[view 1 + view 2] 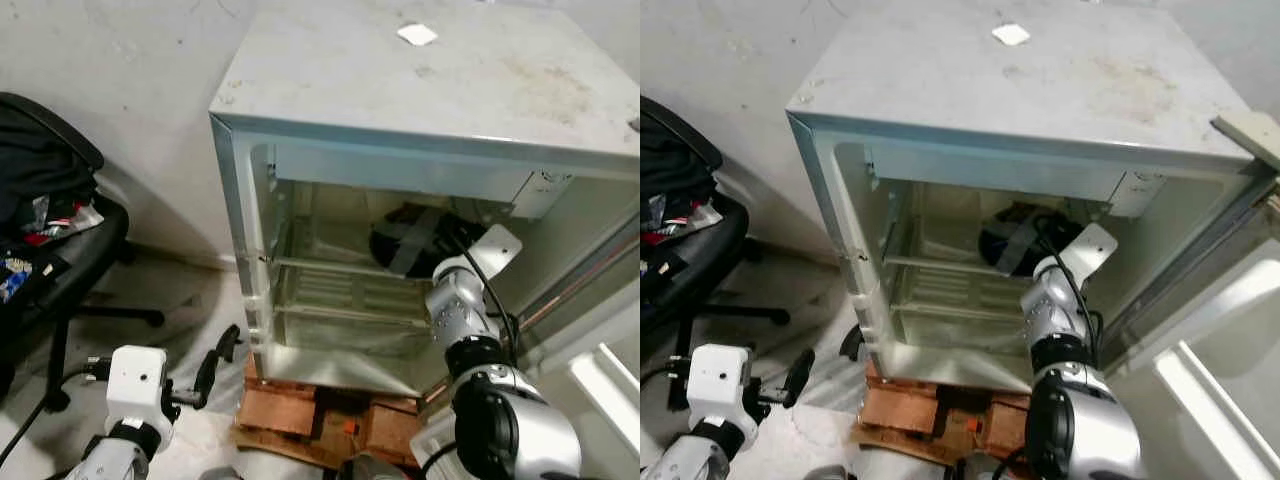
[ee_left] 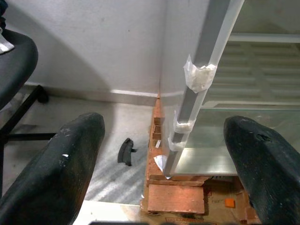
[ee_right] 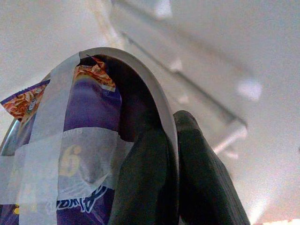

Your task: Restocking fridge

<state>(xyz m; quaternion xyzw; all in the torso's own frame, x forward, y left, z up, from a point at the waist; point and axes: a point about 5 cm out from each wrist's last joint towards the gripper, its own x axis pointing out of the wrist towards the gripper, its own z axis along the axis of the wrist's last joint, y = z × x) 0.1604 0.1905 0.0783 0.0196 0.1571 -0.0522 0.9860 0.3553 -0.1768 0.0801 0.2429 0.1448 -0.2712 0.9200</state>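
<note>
The bowl (image 3: 89,140) (taped over a purple packet) sits inside the open fridge (image 1: 420,90), above its wire shelf (image 1: 350,290), its rim pinched by the right pincer (image 3: 176,154). The left pincer (image 1: 218,362) hangs spread wide near the fridge's lower left corner.

We've got a white fridge (image 1: 430,80), a purple-and-orange packet (image 3: 89,122) taped inside a grey-rimmed bowl (image 3: 159,108), and orange-brown bricks (image 1: 290,410).
</note>
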